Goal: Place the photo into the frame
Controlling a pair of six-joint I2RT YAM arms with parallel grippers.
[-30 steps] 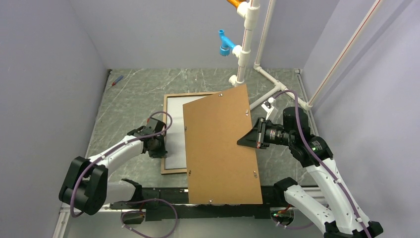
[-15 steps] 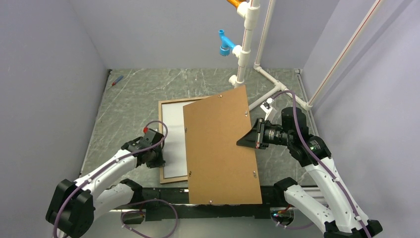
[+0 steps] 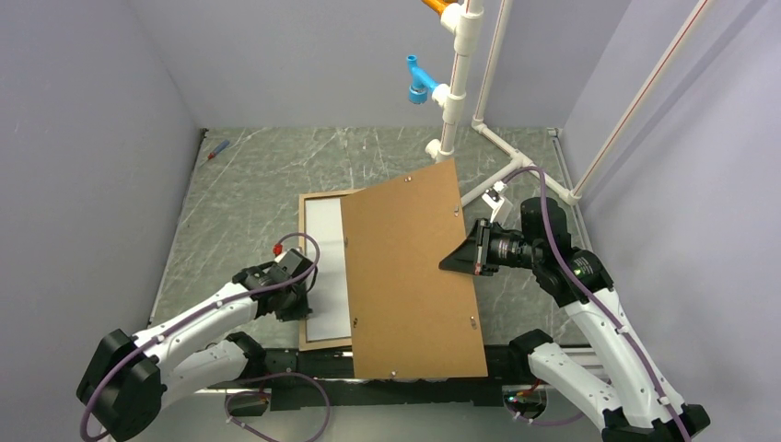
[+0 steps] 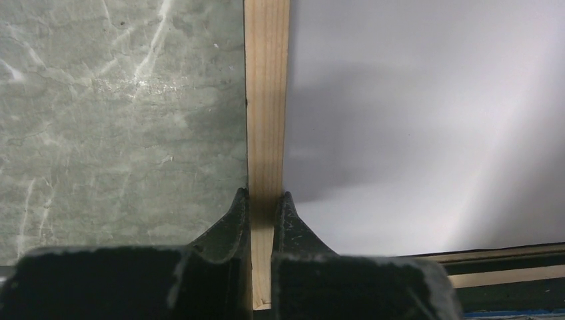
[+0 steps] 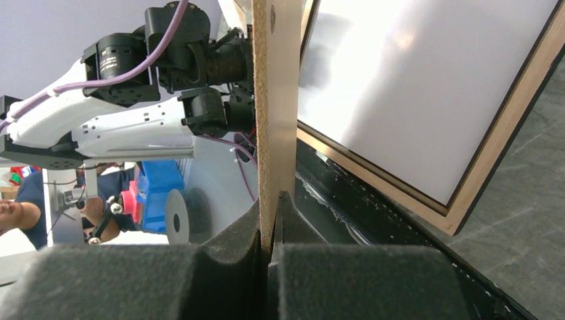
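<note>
The frame [image 3: 303, 230] lies flat on the table, light wood face up. A white sheet [image 3: 324, 249] lies inside it, plain white side up; this looks like the photo's reverse, and no print shows. My left gripper [image 3: 302, 299] is shut on the frame's left rail [image 4: 266, 100], one finger on each side, with the white sheet [image 4: 426, 120] to the right of my left gripper [image 4: 264, 200]. My right gripper [image 3: 453, 262] is shut on the right edge of the brown backing board [image 3: 410, 276] and holds it tilted above the frame's right part. In the right wrist view my right gripper [image 5: 270, 200] grips the board edge [image 5: 274, 100].
White PVC pipework [image 3: 458, 92] with a blue fitting [image 3: 421, 81] stands at the back right. A small red-handled tool [image 3: 217, 149] lies at the back left. Grey walls close in three sides. A black rail [image 3: 304, 378] runs along the near edge.
My left arm has drawn back toward the near edge and the frame has slid a little nearer with it. The right gripper and the board have hardly moved.
</note>
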